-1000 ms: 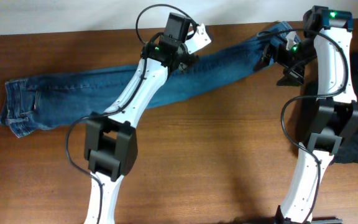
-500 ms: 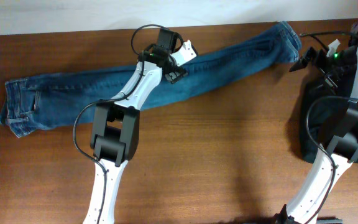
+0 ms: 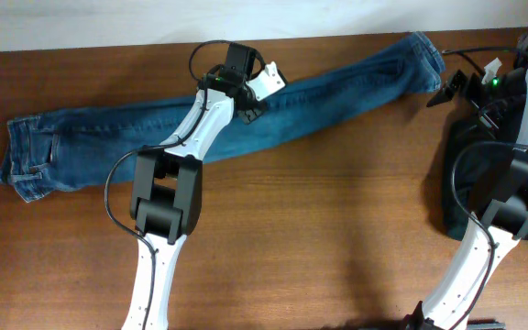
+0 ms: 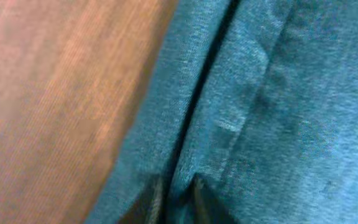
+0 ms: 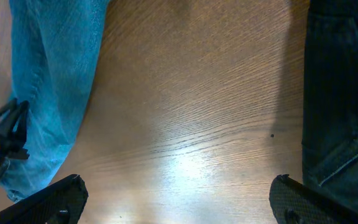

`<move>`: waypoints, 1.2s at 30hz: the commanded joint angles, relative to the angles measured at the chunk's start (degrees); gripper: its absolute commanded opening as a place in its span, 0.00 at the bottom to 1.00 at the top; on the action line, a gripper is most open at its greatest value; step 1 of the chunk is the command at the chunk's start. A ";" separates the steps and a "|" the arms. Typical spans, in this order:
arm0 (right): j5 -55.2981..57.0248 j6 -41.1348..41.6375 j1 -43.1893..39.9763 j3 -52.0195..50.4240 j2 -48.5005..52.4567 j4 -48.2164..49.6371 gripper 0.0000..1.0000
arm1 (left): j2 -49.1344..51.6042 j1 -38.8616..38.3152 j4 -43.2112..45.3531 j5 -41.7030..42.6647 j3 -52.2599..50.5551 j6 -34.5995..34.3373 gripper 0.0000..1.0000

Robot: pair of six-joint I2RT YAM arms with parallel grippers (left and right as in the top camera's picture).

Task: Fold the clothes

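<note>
Wooden bench point(image 3: 337, 238) carries blue jeans point(image 3: 90, 151) stretched along its far side. Left jaws, nearly closed, pinch a denim fold mid-leg. Right jaws gape wide, empty, between hem and black garment point(image 5: 340, 93).

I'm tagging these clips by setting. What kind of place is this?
Probably a robotics lab bench, not a home: the left arm and right arm stand at a wooden table against a plain wall, with jeans and a black garment laid out.
</note>
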 commanded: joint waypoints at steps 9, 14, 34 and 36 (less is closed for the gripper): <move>3.48 -0.74 0.35 0.74 -1.73 -0.26 0.99 | 1.01 0.26 -0.72 0.63 -0.02 -0.02 0.01; 3.48 -0.74 0.35 0.74 -1.73 -0.26 0.99 | 0.39 0.66 -0.55 -3.34 5.11 -0.94 0.01; 5.16 -0.74 0.55 0.74 -1.73 -0.26 0.99 | 0.96 3.89 0.74 -3.28 13.18 -3.74 0.80; 5.14 -0.74 0.70 0.74 -1.73 -0.26 0.99 | 1.01 3.96 0.85 -3.28 13.18 -3.74 0.99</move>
